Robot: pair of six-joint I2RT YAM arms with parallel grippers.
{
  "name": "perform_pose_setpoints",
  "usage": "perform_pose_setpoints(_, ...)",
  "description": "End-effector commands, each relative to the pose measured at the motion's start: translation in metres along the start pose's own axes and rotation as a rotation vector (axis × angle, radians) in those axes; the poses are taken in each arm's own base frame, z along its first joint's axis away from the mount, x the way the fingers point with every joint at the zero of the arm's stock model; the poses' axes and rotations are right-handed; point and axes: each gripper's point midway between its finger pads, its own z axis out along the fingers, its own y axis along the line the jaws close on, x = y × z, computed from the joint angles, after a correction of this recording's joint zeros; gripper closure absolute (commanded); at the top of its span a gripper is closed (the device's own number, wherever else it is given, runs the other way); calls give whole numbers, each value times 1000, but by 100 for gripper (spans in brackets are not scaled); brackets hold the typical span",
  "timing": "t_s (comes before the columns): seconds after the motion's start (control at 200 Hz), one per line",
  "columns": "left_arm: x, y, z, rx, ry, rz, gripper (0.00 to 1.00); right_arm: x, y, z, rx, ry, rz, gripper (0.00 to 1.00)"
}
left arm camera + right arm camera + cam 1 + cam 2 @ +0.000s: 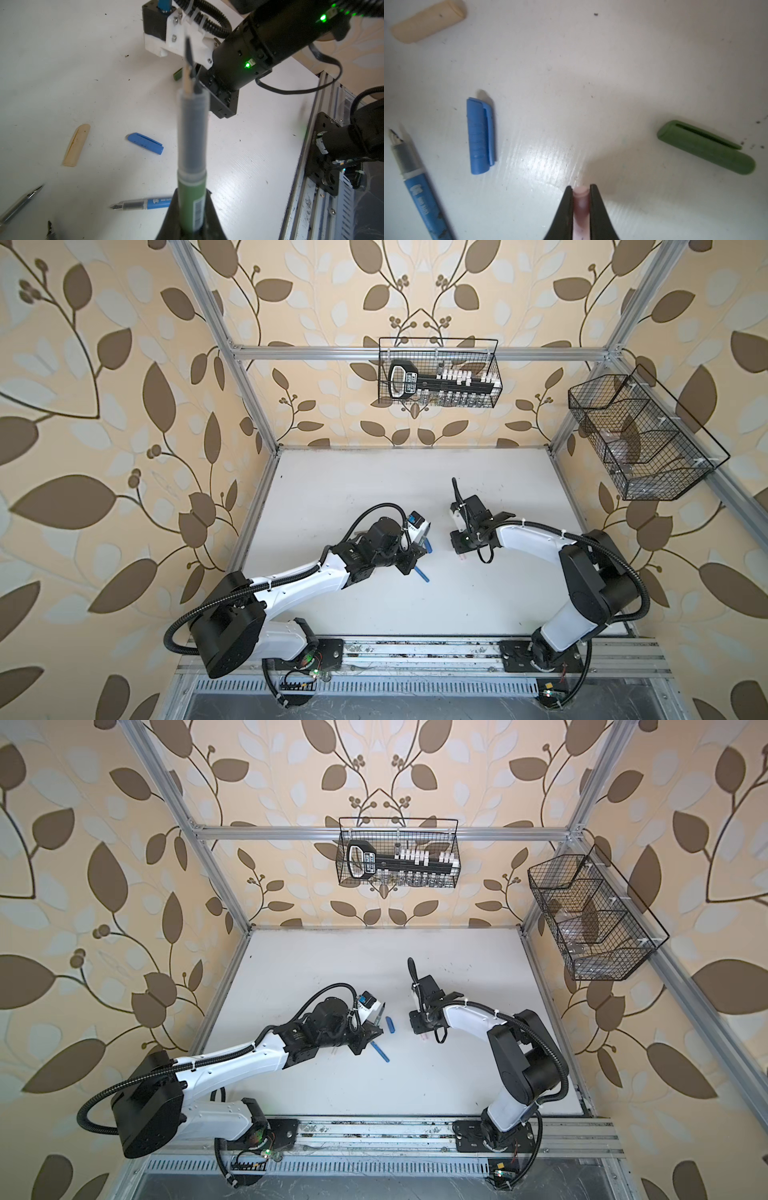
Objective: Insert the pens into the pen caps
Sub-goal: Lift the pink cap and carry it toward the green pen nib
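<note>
My left gripper point(192, 191) is shut on the green pen point(193, 135), held above the table with its dark tip toward the right arm. My right gripper point(581, 186) is low over the table, jaws pressed on both sides of the pink cap point(581, 203). On the table lie the blue cap point(480, 136), the green cap point(706, 147), the tan cap point(428, 21) and the blue pen point(419, 187). Both top views show the blue pen point(381, 1052) and the blue cap point(390, 1024) between the grippers. Another pen point(20, 202) lies near the left arm.
The right arm's wrist point(249, 52) hangs close in front of the held pen's tip. A wire basket point(439, 373) hangs on the back rail and another wire basket point(640, 439) on the right wall. A metal rail point(415, 649) runs along the table's front edge.
</note>
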Motion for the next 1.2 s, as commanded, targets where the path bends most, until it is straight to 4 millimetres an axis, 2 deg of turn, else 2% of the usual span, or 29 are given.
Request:
perform_pose_setpoints(0.0, -28, -5, -4, -8, -81, 19, 100, -12, 6, -8, -46, -59, 8, 92)
perform_pose_setpoints(0.235, -44, -10, -7, 10, -108, 39, 100, -3, -2, -18, -26, -49, 4, 92)
perform_pose_setpoints(0.475, -26, -4, -9, -14, -122, 21, 100, 3, -2, -29, -37, -77, 12, 91)
perform_pose_setpoints(0.655, -22, -1, -7, -25, -111, 25, 100, 2, -2, -44, -46, -138, 17, 91)
perform_pose_setpoints(0.765, -19, -5, -2, -10, -100, 26, 100, -4, 1, -58, -82, -231, 35, 90)
perform_pose_setpoints(0.935, -19, -13, 5, 3, -92, 43, 100, -26, 13, -89, -196, -443, 61, 90)
perform_pose_setpoints(1.195, -23, -19, 7, 16, -99, 52, 100, -34, 25, -116, -311, -593, 73, 89)
